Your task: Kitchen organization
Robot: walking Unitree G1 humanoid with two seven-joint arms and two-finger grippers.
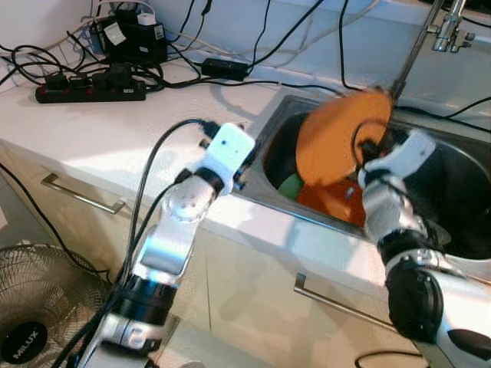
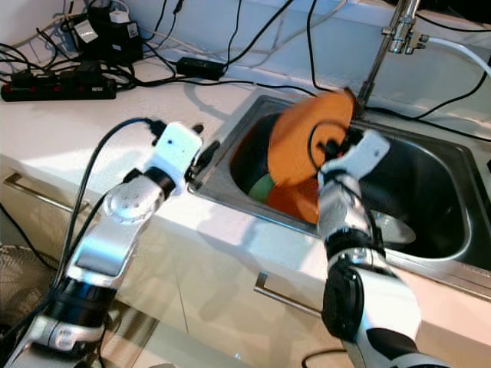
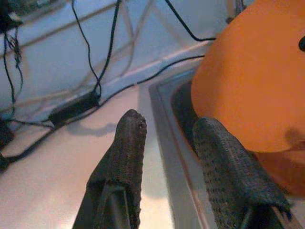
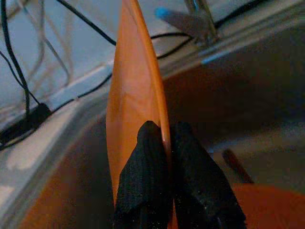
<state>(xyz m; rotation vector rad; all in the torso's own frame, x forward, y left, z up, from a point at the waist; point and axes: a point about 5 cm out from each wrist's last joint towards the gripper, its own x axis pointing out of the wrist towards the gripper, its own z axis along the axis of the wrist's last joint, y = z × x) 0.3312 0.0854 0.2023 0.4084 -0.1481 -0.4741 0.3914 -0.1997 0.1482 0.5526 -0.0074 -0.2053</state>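
Observation:
An orange plate [image 1: 337, 138] is held up on edge above the steel sink [image 1: 460, 184], tilted toward the faucet. My right gripper [image 4: 164, 138] is shut on the plate's rim [image 4: 136, 95], one finger on each face. More orange dishware [image 1: 334, 201] and a green item [image 1: 290, 186] lie in the sink bottom under it. My left gripper [image 3: 164, 129] hovers open over the counter at the sink's left rim [image 3: 159, 124], nothing between its fingers, with the orange plate [image 3: 252, 76] just beyond it.
A faucet [image 2: 399, 34] stands behind the sink. A power strip [image 1: 88, 90], adapters and several black cables cross the white counter [image 1: 115, 130] at the back left. Cabinet handles [image 1: 80, 195] run below the counter edge; a fan [image 1: 34, 307] stands on the floor at lower left.

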